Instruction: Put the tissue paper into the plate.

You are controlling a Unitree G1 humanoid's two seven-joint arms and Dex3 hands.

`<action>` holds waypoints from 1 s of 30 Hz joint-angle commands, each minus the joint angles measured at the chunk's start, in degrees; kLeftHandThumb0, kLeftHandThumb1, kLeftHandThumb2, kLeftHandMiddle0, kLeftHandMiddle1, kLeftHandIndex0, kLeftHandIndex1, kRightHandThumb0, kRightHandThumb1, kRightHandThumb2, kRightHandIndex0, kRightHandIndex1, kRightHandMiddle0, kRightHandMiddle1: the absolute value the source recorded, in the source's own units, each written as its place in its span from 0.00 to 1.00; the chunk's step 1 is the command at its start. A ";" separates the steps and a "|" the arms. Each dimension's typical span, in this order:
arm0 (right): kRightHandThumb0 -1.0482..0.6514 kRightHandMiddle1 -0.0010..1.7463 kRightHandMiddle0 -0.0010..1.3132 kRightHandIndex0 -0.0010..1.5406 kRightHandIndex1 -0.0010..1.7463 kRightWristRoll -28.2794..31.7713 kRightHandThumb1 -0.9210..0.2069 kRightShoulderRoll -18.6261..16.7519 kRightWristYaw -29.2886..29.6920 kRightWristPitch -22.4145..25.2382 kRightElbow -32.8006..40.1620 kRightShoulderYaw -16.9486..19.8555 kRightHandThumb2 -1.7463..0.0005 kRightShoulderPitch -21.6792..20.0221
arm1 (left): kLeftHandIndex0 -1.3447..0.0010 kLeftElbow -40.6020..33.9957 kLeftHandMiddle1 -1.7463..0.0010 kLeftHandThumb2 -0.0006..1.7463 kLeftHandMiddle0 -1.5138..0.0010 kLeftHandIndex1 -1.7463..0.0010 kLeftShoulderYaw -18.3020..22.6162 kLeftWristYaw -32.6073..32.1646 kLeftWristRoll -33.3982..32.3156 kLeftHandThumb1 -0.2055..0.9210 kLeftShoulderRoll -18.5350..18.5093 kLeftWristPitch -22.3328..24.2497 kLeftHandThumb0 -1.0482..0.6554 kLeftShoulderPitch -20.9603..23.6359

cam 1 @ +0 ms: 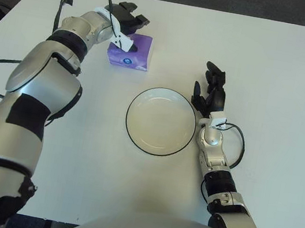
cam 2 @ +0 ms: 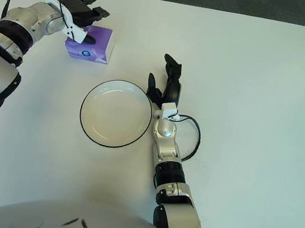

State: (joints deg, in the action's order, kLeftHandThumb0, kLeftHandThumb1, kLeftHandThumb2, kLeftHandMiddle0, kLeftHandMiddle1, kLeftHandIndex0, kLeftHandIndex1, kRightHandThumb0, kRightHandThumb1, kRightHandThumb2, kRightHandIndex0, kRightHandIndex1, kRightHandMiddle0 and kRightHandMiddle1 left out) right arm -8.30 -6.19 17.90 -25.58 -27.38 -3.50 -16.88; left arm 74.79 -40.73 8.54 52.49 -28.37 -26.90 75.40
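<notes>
The left hand [cam 1: 122, 22] hovers, fingers spread, over the tissue pack [cam 1: 132, 52] at far left; grasping is the step in hand; next, close and carry it to the empty plate [cam 1: 161, 121]; the right hand [cam 1: 210, 91] shows beside the plate's right, fingers relaxed.

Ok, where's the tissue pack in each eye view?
Left eye view: tissue pack upper left of centre, just beyond the plate, with the left hand over its far-left edge.
Right eye view: far upper left, beyond the plate's left side.
Shared landmark: the plate, with the right hand beside it.
</notes>
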 commanded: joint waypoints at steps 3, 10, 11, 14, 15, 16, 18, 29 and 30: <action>0.22 0.41 0.00 0.12 0.28 -0.02 0.00 1.87 -0.61 2.27 -9.61 1.06 0.65 10.91 | 1.00 -2.69 0.99 0.30 0.95 0.73 1.80 13.93 -3.24 1.00 -3.66 -3.35 0.00 2.95; 0.22 0.42 0.00 0.12 0.28 0.35 0.00 1.78 -0.96 2.48 -9.96 1.07 0.66 10.62 | 1.00 -4.34 0.99 0.28 0.94 0.72 3.68 23.61 -6.25 1.00 -4.75 -4.15 0.00 4.11; 0.22 0.42 0.00 0.12 0.28 0.37 0.00 1.75 -1.00 2.51 -10.03 1.07 0.66 10.56 | 1.00 -4.47 0.99 0.27 0.94 0.72 3.80 24.70 -6.47 1.00 -4.70 -3.98 0.00 4.17; 0.22 0.42 0.00 0.11 0.28 0.32 0.00 1.53 -0.90 2.80 -10.00 1.01 0.66 10.43 | 1.00 -4.72 0.99 0.27 0.93 0.72 4.15 28.89 -7.22 1.00 -4.64 -3.34 0.00 4.76; 0.21 0.42 0.00 0.11 0.28 0.30 0.00 1.47 -0.86 2.88 -10.01 1.00 0.66 10.38 | 1.00 -4.87 0.98 0.27 0.92 0.72 4.27 29.97 -7.37 1.00 -4.68 -3.19 0.00 4.93; 0.21 0.42 0.00 0.11 0.28 0.25 0.00 1.45 -0.82 2.96 -10.00 0.97 0.66 10.34 | 1.00 -4.94 0.98 0.27 0.92 0.72 4.38 31.32 -7.56 1.00 -4.68 -2.92 0.00 5.15; 0.20 0.42 0.00 0.11 0.28 0.17 0.00 1.44 -0.77 3.14 -10.08 0.93 0.66 10.19 | 1.00 -5.13 0.98 0.27 0.91 0.72 4.60 33.62 -7.93 1.00 -4.69 -2.51 0.00 5.53; 0.20 0.43 0.00 0.12 0.28 -0.09 0.00 1.19 -0.94 4.45 -10.44 0.46 0.67 9.27 | 1.00 -8.48 0.99 0.24 0.92 0.76 5.78 36.54 -8.82 1.00 -5.83 -3.38 0.02 5.23; 0.20 0.43 0.00 0.12 0.28 -0.03 0.00 1.15 -0.99 4.47 -10.37 0.45 0.67 9.28 | 1.00 -8.38 0.99 0.24 0.92 0.76 5.60 34.61 -8.38 1.00 -5.90 -3.50 0.02 4.45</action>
State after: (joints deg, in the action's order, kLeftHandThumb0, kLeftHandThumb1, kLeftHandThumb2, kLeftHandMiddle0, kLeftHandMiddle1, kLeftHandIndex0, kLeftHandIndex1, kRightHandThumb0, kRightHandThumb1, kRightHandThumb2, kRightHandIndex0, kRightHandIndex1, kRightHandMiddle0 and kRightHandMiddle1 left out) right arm -7.74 -6.19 17.31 -25.34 -27.55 -3.51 -16.91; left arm 67.46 -35.63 45.53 44.10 -32.56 -29.86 79.68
